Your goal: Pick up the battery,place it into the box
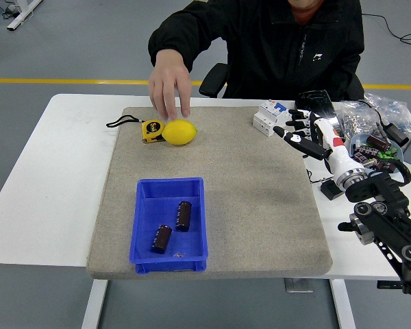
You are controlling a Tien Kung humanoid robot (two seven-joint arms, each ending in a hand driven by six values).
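The right hand (303, 130), upper right, is open and holds nothing. Reaching left, it might bump the person's hand (168, 86) over the lemon (180, 132).

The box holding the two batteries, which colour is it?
Blue; the box shows clearly in the head view.

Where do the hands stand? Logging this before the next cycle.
Right hand: open, holding nothing.
Left hand: not in view.
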